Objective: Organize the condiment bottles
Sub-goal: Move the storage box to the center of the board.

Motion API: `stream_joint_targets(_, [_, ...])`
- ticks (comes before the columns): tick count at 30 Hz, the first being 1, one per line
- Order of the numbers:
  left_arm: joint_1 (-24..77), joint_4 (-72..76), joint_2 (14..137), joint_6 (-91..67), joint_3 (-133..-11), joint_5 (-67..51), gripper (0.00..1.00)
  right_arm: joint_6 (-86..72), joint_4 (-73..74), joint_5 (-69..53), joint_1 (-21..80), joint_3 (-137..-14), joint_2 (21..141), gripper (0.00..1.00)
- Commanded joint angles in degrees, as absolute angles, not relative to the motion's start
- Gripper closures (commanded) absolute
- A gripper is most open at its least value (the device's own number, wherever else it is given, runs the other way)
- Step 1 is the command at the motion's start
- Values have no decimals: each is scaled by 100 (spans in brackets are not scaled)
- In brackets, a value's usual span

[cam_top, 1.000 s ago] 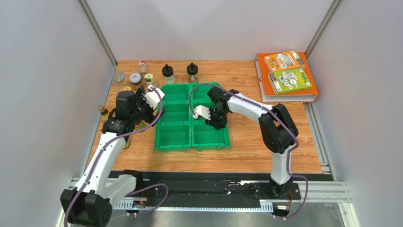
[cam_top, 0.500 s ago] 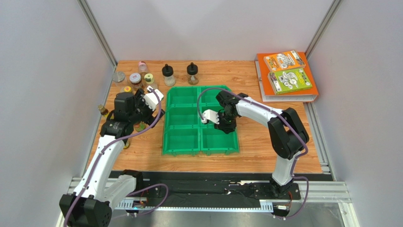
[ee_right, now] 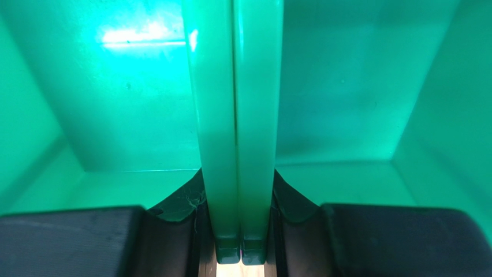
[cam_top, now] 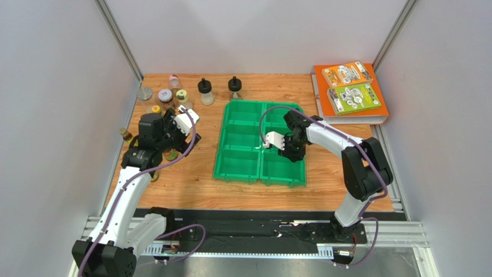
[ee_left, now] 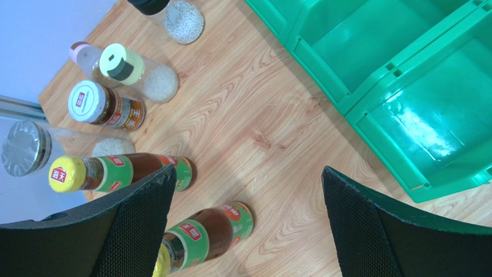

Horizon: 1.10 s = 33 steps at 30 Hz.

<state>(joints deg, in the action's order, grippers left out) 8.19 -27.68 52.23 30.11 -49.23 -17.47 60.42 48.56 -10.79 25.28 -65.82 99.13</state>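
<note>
- Both walls of the green bin's [cam_top: 237, 166] middle divider [ee_right: 237, 115] sit clenched in the right pincer [ee_right: 239, 231]; the left pincer [ee_left: 248, 190] hangs released.
- Condiment bottles [ee_left: 118, 109] cluster on the table's [cam_top: 346, 173] left, outside the bin.
- Drag slowly, keeping the bin flat.

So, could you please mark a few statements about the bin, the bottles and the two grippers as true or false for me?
1. The right gripper is shut on a dividing wall of the green bin. True.
2. Every compartment of the bin holds a bottle. False: the compartments in view are empty, and the bottles stand on the table outside the bin.
3. The left gripper is open and holds nothing. True.
4. The books lie beside the left arm. False: the books lie at the far right corner.
</note>
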Motion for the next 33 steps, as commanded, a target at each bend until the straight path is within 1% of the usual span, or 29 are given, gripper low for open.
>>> stream_joint_targets(1, [844, -2733, 5142, 2900, -5036, -1802, 1, 6767, 4685, -247, 2373, -6127, 9783, 84])
stream_joint_targets(2, [844, -2733, 5142, 2900, -5027, -1784, 1, 6924, 4624, -220, 2347, -6013, 9747, 90])
stream_joint_targets(4, [844, -2742, 5142, 2909, -5010, -1749, 0, 7031, 4492, -133, 2285, -5915, 9703, 95])
stream_joint_targets(10, [844, -2751, 5098, 2909, -4983, -1696, 1, 7057, 4360, -263, 2285, -5661, 9449, 96])
stream_joint_targets(14, [844, -2760, 5133, 2874, -5027, -1670, 1, 7338, 3982, -124, 2285, -5230, 9176, 100])
stream_joint_targets(19, [844, -2777, 5115, 2821, -5054, -1696, 1, 7436, 3771, -9, 2276, -4905, 9062, 100])
stream_joint_targets(26, [844, -2777, 5098, 2786, -5027, -1688, 1, 7286, 3902, -202, 2347, -4825, 8702, 100])
stream_joint_targets(33, [844, -2786, 5045, 2769, -5036, -1679, 1, 7067, 4201, -220, 2540, -4905, 8526, 98])
